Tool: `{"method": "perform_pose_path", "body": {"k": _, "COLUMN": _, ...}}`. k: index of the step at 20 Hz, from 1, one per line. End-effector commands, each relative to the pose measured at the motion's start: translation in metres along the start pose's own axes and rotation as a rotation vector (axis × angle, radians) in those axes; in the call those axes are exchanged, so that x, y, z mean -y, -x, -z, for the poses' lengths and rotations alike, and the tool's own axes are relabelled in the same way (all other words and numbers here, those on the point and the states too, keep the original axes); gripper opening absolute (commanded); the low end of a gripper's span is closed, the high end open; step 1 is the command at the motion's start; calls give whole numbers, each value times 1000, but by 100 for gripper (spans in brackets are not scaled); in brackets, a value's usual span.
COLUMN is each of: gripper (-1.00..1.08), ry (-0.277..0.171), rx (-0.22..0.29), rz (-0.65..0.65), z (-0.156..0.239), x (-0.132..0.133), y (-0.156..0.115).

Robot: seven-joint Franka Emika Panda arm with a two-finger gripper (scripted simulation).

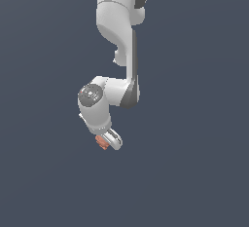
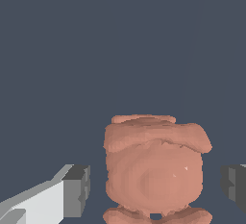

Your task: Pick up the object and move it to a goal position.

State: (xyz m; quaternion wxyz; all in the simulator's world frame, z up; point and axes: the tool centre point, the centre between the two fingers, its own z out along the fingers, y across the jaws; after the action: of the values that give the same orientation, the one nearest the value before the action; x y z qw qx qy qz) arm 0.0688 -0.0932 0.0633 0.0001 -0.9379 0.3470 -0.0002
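Gripper [image 2: 154, 187] open around object [image 2: 154, 170], seemingly untouched.

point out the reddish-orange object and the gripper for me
reddish-orange object [image 2: 153, 172]: wrist view, middle of its lumpy front face
gripper [image 2: 153, 185]: wrist view, midway between its two dark fingertips, which stand apart from the object's sides

Exterior view: arm [image 1: 116, 50] cut off by upper edge, base not visible; object [image 1: 102, 141] mostly hidden behind gripper [image 1: 108, 141], only small reddish part shows, shape too small to tell; fingertips not distinguishable, contact with object cannot be judged. Wrist view: object [image 2: 156, 170] cut off by lower edge, underside unseen; one finger [image 2: 53, 199] cut off at corner, other finger [image 2: 234, 187] cut off by side edge, only dark pad shows; gaps visible both sides of object; surface under object not distinguishable from plain background.
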Motion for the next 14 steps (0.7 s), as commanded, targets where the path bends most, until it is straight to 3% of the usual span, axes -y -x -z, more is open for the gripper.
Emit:
{"method": "perform_pose_path", "body": {"k": 1, "gripper": 100, "ry": 0, "rx": 1, "rz": -2, "z": -13, "x": 0, "y": 0}}
{"method": "perform_pose_path", "body": {"k": 8, "gripper": 100, "ry": 0, "rx": 0, "rz": -2, "z": -23, "x": 0, "y": -1}}
{"method": "perform_pose_path", "body": {"k": 9, "gripper": -100, "ry": 0, "rx": 0, "rz": -2, "z": -23, "x": 0, "y": -1}}
{"method": "perform_pose_path", "body": {"k": 14, "gripper": -100, "ry": 0, "rx": 0, "rz": -2, "z": -23, "x": 0, "y": -1}}
